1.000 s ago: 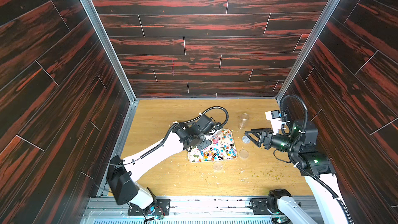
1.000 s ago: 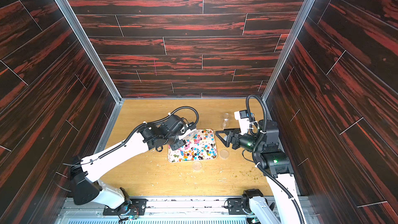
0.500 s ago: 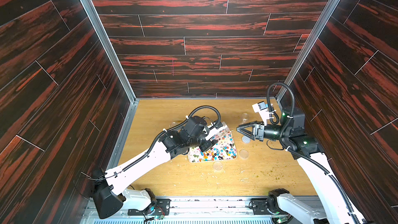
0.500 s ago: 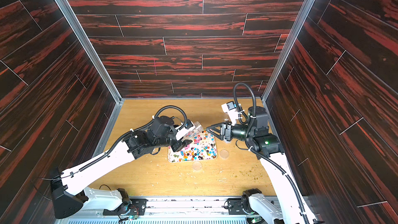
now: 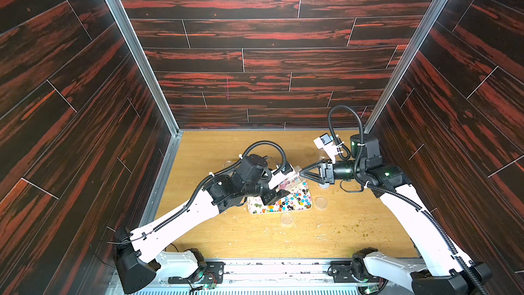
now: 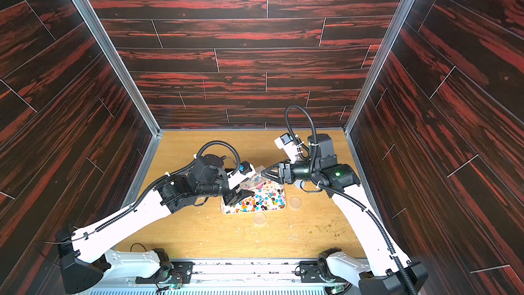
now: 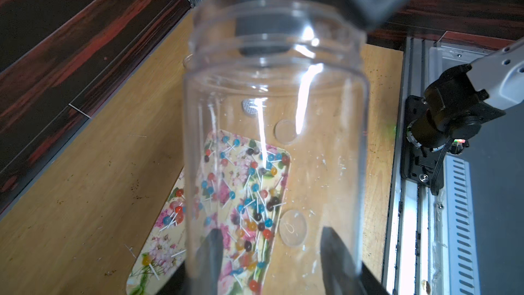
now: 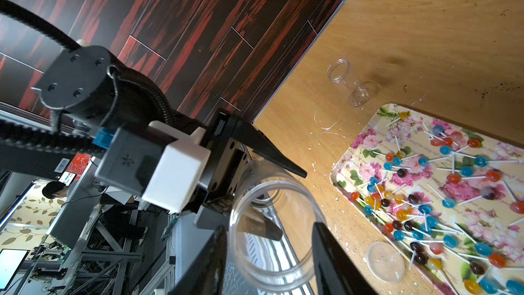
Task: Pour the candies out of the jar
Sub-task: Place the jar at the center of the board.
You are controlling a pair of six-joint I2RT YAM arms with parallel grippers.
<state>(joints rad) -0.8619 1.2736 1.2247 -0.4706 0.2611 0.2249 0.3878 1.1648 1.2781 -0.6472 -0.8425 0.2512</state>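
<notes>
1. Starting at the near edge, the pale, oak-grained wooden table [image 5: 255,239] is scuffed with white flecks. Tiny greenish-yellow crumbs [image 5: 360,227] are strewn toward the right arm's side.
2. Two flat, round, clear plastic lids lie on the wood close to the tray. One lid [image 5: 286,218] is just in front of it and the other lid [image 5: 320,202] is by its corner.
3. The rectangular, round-cornered tray with a glossy pink-flower print [image 5: 256,208] sits flat in mid-table.
4. The candies [image 8: 419,208] are small shiny balls in blue, orange, red and near-black, each on a thin white stick. They lie scattered over the tray, thickest on the half nearer the right arm, so I judge the pouring largely done.
5. Over the tray's far side, a clear, smooth-walled plastic jar with a ridged neck [image 7: 275,137] is held tilted almost onto its side, with its mouth toward the right arm.
6. Both wrist views show nothing inside the jar, only tray and sweets seen through its wall, so it looks empty.
7. The left gripper [image 7: 270,228] has its black fingers clamped on the jar's base end, one on each side.
8. The right gripper [image 8: 269,225] meets the mouth end. Its tapered black fingers stand apart, one on either side of the rim, and I cannot tell whether they press on it.
9. What seems left is only to pass the emptied jar across or set it down.
10. Farthest off, a second small clear jar [image 8: 350,83] stands upright on bare wood beyond the tray, lidless and empty.
</notes>
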